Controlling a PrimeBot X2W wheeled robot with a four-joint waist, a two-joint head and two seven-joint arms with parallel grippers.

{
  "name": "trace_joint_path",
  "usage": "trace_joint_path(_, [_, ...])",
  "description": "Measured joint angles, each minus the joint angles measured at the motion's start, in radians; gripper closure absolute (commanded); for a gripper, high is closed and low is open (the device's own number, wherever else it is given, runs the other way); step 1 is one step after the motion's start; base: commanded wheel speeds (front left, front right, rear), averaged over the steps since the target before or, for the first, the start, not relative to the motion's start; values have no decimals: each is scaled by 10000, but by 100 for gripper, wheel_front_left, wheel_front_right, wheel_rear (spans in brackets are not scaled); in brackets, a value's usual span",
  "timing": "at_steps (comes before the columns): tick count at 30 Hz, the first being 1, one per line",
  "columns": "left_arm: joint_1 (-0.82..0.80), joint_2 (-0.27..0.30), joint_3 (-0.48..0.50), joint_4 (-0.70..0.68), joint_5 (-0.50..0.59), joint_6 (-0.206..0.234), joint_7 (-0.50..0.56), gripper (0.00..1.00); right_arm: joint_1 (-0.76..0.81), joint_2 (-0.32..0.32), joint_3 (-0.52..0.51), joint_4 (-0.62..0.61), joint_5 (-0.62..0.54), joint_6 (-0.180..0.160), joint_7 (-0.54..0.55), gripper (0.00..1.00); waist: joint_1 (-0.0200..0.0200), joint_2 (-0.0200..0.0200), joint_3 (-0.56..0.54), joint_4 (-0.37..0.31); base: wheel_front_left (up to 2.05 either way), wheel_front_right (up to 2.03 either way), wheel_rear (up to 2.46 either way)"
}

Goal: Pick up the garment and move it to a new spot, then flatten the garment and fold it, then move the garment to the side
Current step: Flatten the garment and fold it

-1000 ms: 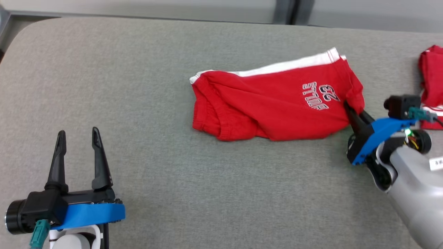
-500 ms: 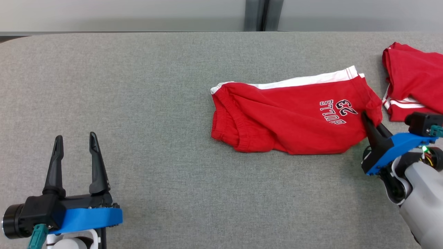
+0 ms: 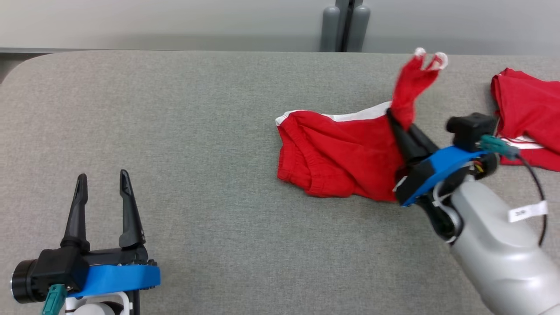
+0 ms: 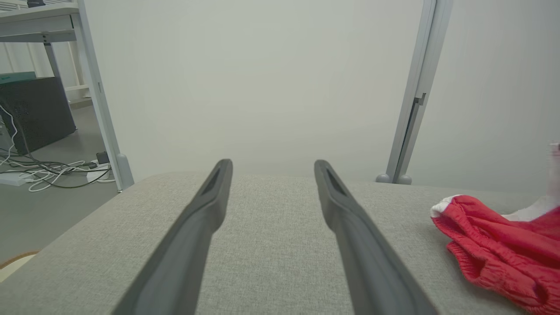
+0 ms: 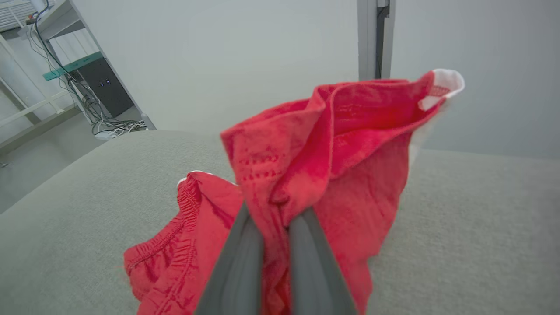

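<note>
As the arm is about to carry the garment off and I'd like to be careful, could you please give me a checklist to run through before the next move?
1. Right claw shut on a corner of the red shorts: ok.
2. Shorts wholly off the table: not ok; the gathered end lies on it.
3. Left claw open and apart from the cloth: ok.
4. Other red garment apart from the lifted corner: ok.
5. Number of layers pinched: cannot tell.
6. Bare table to the left for a new spot: ok.
</note>
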Motion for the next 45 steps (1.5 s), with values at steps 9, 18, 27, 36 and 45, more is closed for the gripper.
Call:
trace_joint_path(9, [11, 2, -288, 0, -173, 150, 0, 0, -91, 1122, 1043, -109, -570, 0, 456, 100, 0, -1, 97, 411, 0, 0, 0])
trace_joint_path(18, [-82, 0, -309, 92, -282, 148, 0, 0, 235, 1703, 1912, 644, -968, 2, 245, 0, 0, 0, 267, 713, 0, 0, 0])
trace_joint_path(27, [14, 4, -209, 109, -291, 184, 0, 0, 654, 1189, 1348, -286, -1099, 2, 2, 0, -1, 0, 69, 543, 0, 0, 0])
trace_joint_path(36, [52, -2, -242, 69, -286, 167, 0, 0, 1165, 593, -1034, -1315, -1990, 2, -12, 53, 0, 0, 52, 408, 0, 0, 0])
trace_joint_path(45, [-121, -2, -426, 121, -274, 130, 2, 0, 870, 1045, -1367, 102, -2587, 2, -13, 100, 0, 3, 271, 679, 0, 0, 0])
